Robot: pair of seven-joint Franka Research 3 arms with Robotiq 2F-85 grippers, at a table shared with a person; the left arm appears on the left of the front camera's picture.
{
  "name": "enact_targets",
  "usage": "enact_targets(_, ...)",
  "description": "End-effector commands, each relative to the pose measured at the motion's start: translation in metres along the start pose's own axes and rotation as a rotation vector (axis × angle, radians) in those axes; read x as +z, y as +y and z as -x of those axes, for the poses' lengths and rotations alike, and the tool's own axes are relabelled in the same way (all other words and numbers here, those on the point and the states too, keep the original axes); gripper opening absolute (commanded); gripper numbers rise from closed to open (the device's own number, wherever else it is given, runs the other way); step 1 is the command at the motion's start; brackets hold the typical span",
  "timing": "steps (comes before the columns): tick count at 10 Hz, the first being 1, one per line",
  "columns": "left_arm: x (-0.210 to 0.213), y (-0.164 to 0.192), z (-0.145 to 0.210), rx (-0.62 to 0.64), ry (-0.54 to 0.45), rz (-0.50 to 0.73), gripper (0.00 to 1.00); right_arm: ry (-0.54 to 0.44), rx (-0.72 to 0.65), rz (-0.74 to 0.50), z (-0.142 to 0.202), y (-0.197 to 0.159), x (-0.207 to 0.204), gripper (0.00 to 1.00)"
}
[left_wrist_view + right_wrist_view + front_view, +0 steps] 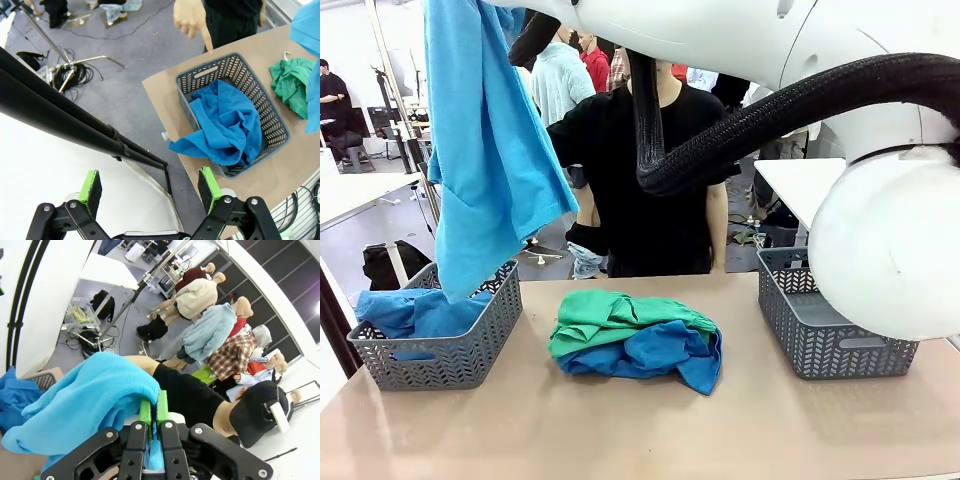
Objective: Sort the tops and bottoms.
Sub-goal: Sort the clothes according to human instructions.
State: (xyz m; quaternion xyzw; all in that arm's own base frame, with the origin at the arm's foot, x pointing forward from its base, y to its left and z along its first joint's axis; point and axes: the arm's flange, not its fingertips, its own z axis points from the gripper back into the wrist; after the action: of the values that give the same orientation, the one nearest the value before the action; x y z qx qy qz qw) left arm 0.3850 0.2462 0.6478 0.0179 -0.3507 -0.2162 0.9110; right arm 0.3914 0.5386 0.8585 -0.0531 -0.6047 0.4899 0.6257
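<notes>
A light sky-blue top [490, 150] hangs high over the left basket [470, 350], its lower end dipping toward the rim. My right gripper [153, 412] is shut on a fold of this top [90, 395]. A royal-blue top [415, 312] lies in the left basket, partly draped over its rim [200, 75]. On the table's middle the emerald-green bottoms [610, 315] lie on another deep-blue garment [650, 355]. My left gripper [150, 185] is open with nothing in it, high above the floor beside the basket's blue top [225, 125].
An empty grey basket [820, 340] stands at the right, partly behind my right arm's large white body [880, 250]. A person in black [650, 180] stands at the far edge, one hand [190, 20] near the left basket. A black cable hose [770, 110] arcs overhead.
</notes>
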Motion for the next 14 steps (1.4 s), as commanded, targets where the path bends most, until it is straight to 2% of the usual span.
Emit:
enact_targets(1,0.001,0.0,-0.001,0.002,0.007,0.004,1.0,-0.074,-0.028,-0.042,-0.034,-0.015,-0.046,0.0)
enact_targets(4,0.001,0.0,-0.001,0.002,0.007,0.004,1.0,-0.127,-0.095,-0.112,-0.07,-0.012,-0.112,0.0)
enact_targets(6,0.001,0.0,-0.001,0.002,0.007,0.004,1.0,-0.204,-0.218,-0.181,-0.092,-0.001,-0.174,0.0)
enact_targets(8,0.001,0.0,-0.001,0.002,0.007,0.004,1.0,-0.255,-0.302,-0.265,-0.111,0.021,-0.24,0.0)
enact_targets(9,0.001,0.0,-0.001,0.002,0.007,0.004,1.0,-0.267,-0.322,-0.351,-0.114,0.041,-0.274,0.0)
enact_targets(11,0.001,0.0,-0.001,0.002,0.007,0.004,1.0,-0.216,-0.358,-0.431,-0.101,0.076,-0.32,0.0)
enact_targets(14,0.001,0.0,-0.001,0.002,0.007,0.004,1.0,-0.06,-0.376,-0.466,-0.073,0.131,-0.361,0.0)
